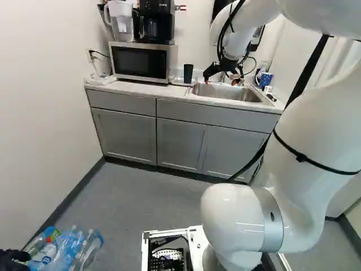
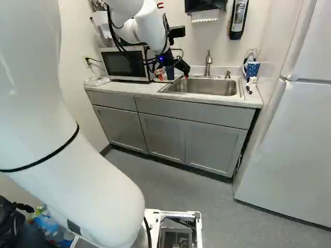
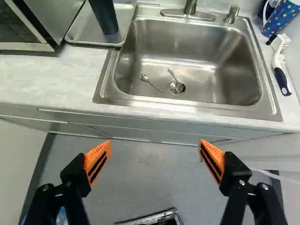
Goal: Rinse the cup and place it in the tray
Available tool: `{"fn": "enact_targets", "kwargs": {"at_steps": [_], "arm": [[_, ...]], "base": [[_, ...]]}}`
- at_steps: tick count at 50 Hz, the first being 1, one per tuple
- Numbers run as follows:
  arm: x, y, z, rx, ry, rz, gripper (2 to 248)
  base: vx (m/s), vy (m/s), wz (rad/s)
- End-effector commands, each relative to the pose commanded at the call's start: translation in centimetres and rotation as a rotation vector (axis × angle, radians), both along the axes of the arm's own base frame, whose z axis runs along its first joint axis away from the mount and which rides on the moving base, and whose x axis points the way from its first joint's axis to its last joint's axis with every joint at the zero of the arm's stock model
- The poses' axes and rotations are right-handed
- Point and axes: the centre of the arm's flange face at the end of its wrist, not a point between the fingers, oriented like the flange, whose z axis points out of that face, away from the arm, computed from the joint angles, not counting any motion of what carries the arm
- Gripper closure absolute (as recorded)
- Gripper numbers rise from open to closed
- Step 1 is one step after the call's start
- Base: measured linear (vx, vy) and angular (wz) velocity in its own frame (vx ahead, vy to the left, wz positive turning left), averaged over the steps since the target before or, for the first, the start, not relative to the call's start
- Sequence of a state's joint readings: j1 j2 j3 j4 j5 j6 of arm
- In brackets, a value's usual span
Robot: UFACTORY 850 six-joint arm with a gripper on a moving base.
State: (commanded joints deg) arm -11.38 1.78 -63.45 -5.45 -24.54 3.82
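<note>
My gripper [image 1: 220,80] hangs by the front of the sink in the left base view. Seen from the wrist, the gripper [image 3: 155,145] is open, its orange-padded fingers wide apart with nothing between them; counter edge and floor show beyond. A tall dark cup [image 3: 104,18] stands on the metal tray [image 3: 75,33], between microwave and sink, ahead of the gripper and apart from it. That same cup [image 1: 188,73] shows left of the gripper in the left base view. The steel sink [image 3: 187,61] lies straight ahead of the fingers, below the faucet [image 2: 208,63].
Two spoons [image 3: 150,82] lie in the sink near the drain. The microwave [image 1: 141,62] borders the tray. Beyond the sink's other side are a dotted blue cup [image 2: 252,69] and a brush [image 3: 280,70]. A refrigerator [image 2: 295,144] stands at the right; bottles [image 1: 67,248] are low at the left.
</note>
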Motion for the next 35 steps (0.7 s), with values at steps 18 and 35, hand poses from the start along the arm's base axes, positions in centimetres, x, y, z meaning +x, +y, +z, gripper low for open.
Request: {"fn": "enact_targets", "kwargs": {"at_steps": [18,35], "arm": [[-0.7,1.1,-2.8,-0.001,-0.046,0.027,3],[-1.9,2.5,-6.1,-0.001,-0.103,0.058,3]], "base": [[0.000,0.000,0.000],[0.000,0.000,0.000]]}}
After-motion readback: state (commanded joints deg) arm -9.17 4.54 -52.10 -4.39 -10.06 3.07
